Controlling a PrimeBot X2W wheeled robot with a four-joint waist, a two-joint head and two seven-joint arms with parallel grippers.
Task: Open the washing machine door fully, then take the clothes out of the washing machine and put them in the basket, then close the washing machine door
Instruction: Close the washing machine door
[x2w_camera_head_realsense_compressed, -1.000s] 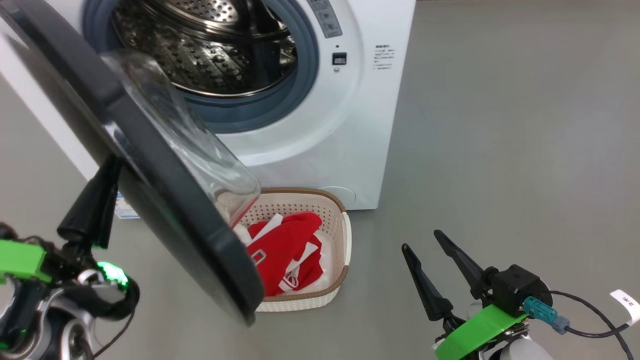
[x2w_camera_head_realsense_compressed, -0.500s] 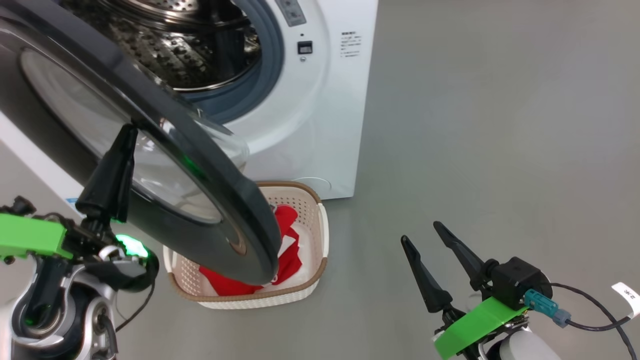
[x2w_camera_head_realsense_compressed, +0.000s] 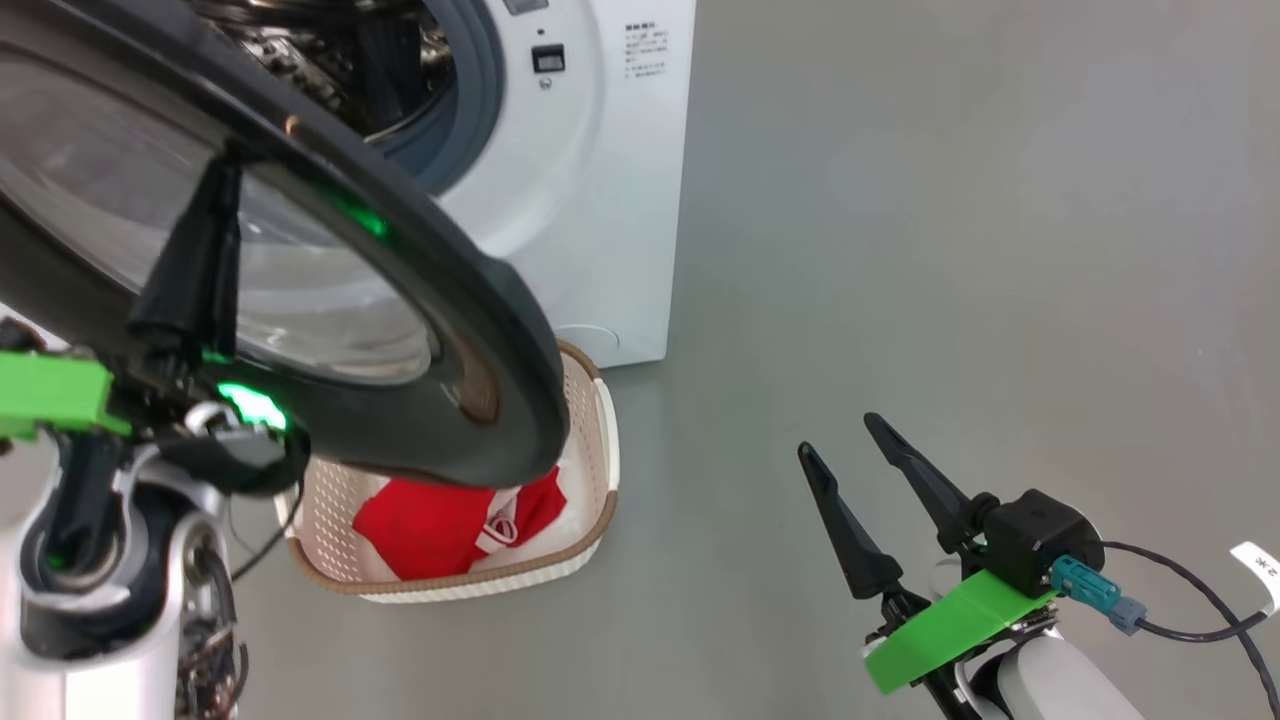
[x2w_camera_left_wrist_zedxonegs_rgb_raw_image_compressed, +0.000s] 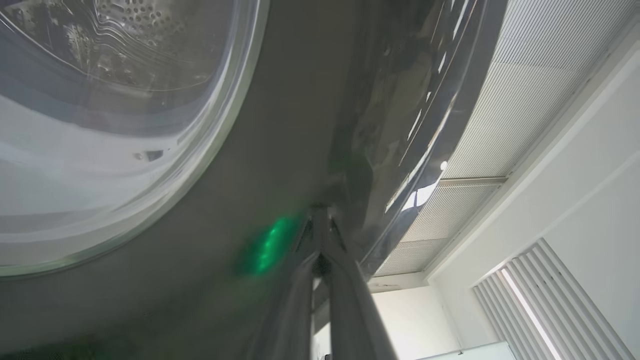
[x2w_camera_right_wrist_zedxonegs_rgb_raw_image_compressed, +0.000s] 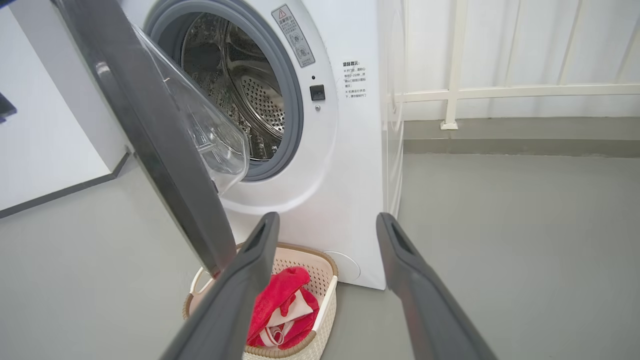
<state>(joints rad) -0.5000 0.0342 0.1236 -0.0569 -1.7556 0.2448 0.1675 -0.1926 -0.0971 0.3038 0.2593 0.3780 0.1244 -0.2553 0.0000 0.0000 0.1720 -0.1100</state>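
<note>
Red clothes (x2w_camera_head_realsense_compressed: 425, 525) half behind door (x2w_camera_head_realsense_compressed: 500, 310)

Washing machine (x2w_camera_right_wrist_zedxonegs_rgb_raw_image_compressed: 350, 200), white front: block of small Chinese print (x2w_camera_right_wrist_zedxonegs_rgb_raw_image_compressed: 354, 79) right of drum opening, characters too small to read. Grey sticker (x2w_camera_right_wrist_zedxonegs_rgb_raw_image_compressed: 293, 36) on opening's rim: red warning triangle on top, tiny pictograms below, illegible. White tag (x2w_camera_head_realsense_compressed: 1260, 575), head view lower right: dark marks, unreadable.
</note>
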